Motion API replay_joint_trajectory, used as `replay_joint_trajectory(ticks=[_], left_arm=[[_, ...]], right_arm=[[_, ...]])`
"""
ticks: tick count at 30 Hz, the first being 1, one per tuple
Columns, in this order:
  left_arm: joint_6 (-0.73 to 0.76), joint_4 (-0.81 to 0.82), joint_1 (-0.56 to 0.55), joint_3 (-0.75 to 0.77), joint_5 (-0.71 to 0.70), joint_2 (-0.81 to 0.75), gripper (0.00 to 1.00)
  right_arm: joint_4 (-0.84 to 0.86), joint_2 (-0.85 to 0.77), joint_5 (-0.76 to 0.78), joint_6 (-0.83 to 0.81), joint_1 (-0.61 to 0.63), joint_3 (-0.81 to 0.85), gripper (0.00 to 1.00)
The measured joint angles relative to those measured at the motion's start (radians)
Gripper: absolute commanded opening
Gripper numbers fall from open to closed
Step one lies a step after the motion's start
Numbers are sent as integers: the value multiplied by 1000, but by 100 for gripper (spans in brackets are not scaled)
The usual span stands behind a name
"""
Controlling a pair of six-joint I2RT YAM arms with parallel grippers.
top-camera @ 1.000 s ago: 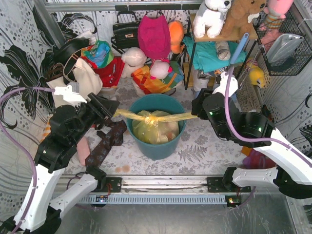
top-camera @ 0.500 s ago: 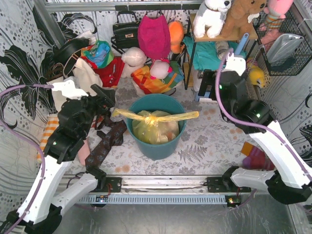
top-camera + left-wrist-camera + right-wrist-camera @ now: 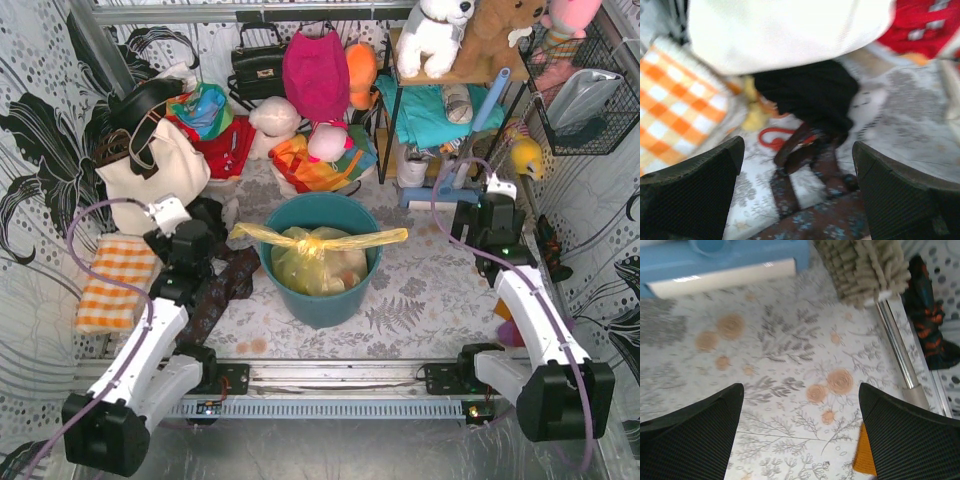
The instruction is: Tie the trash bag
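The trash bag (image 3: 318, 265) sits inside the round teal bin (image 3: 322, 305), in the middle of the flowered table cover (image 3: 420, 290); its neck is gathered into a knot (image 3: 318, 240) over the bin's mouth, and two twisted yellow tails stick out sideways, one past the left rim, one past the right; pale crumpled stuff shows through the plastic. The left gripper (image 3: 203, 218) hangs left of the bin, clear of the bag; its fingers (image 3: 695, 195) are spread wide with nothing between them; below them lie a black cloth (image 3: 810, 95), a brown strap (image 3: 795, 150) and an orange-checked cloth (image 3: 670, 105). The right gripper (image 3: 488, 208) is well to the right of the bin; its fingers (image 3: 690, 435) gape just as wide and hold nothing; beneath it I see a blue plastic piece (image 3: 725, 257) and a shaggy grey mop head (image 3: 865, 270).
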Motion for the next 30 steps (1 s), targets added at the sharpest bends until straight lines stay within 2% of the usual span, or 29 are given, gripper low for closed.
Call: replay_joint_trajectory(ticks=[4,9,17,23,26,30], left_arm=[[-18,85,81,-149,-4,-5,98],[-42,254,85,-270,0,63,98],[-18,649,86,-448,69,227,98],[65,947,85,-462,174,357,100],[120,1011,85,-421,232,444,99],[188,1104,84,-370,292,540,99]], right_arm=[[149,-16,10,-2,-45,-164,97],[410,-7,68,-9,-46,-355,97],[804,188,105,-56,-47,-503,97],[1096,308,74,-78,-47,-548,97],[1238,380,37,-97,-47,-552,97],[1321,441,-10,-123,-47,-557,97]])
